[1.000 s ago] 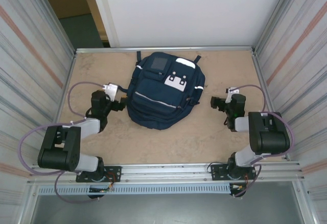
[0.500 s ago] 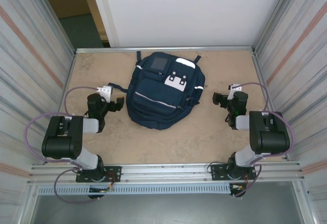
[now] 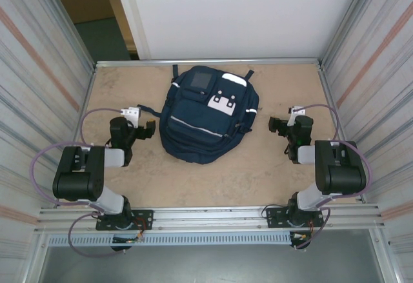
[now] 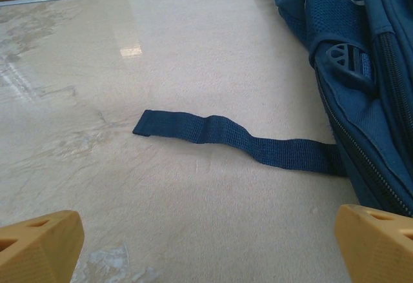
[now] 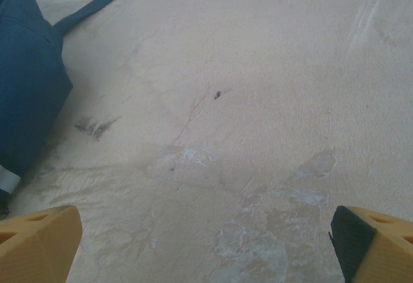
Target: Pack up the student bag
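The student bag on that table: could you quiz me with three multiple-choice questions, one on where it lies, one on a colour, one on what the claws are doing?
1. Where does the student bag lie on the table?
A. Between the left gripper and the right gripper
B. On the arm bases
C. Against the right wall

2. What colour is its loose strap?
A. Red
B. Navy blue
C. White

3. How do the grippers stand?
A. Both open, holding nothing
B. Both shut on the bag
C. Left one shut on the strap

Answers:
1 A, the top view shows a gripper at each side of it.
2 B, the left wrist view shows it dark blue like the bag.
3 A, each wrist view shows fingertips far apart with nothing between them.
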### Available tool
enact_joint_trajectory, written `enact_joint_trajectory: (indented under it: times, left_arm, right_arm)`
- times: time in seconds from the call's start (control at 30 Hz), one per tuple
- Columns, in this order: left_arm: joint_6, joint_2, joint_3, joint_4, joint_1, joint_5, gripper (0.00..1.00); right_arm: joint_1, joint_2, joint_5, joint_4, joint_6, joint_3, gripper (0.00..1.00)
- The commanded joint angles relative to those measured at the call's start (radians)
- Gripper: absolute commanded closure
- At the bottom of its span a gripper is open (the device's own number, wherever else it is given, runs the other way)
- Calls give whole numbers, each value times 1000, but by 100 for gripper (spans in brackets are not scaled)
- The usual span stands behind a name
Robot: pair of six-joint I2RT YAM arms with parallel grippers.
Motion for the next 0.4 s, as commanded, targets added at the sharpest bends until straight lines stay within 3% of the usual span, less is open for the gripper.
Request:
enact_joint_trajectory:
  times: [0.0,0.37]
  left_arm:
    - [-12,-10,13,7,-4,-17,1]
    - [-11,-10,13,7,-3,-17,1]
  right_arm:
    - [1,-3,17,11,-9,20,1]
    - [0,-7,15,14,-8,16,1]
